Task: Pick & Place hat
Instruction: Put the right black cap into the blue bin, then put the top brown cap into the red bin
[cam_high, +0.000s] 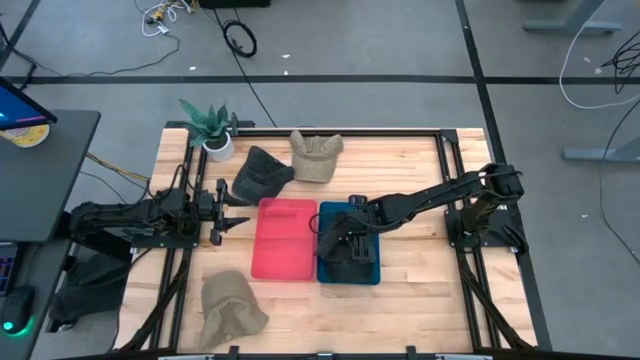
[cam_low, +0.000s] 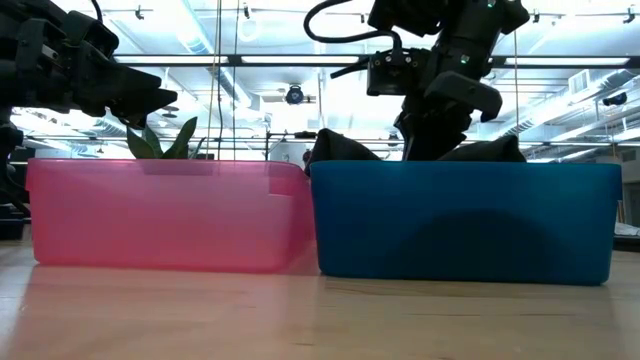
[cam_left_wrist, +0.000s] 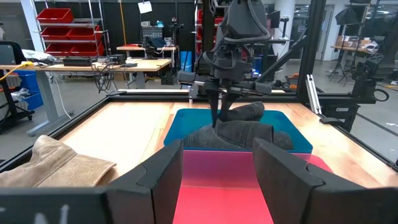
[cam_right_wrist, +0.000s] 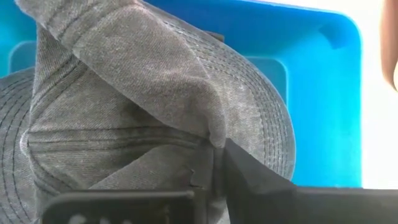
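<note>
The grey hat (cam_right_wrist: 155, 99) lies in the blue bin (cam_high: 349, 270) — right gripper (cam_high: 345, 240) fingers pinch its fabric narrowly. Part them fully, then rise straight up. Left gripper (cam_high: 222, 207) waits wide, left of the bins.

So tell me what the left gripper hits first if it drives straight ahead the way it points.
Probably the right gripper: the left gripper, fingers spread, points across the pink bin toward the blue bin, where the right gripper sits at a gray hat. It is high enough to clear the pink rim.
</note>
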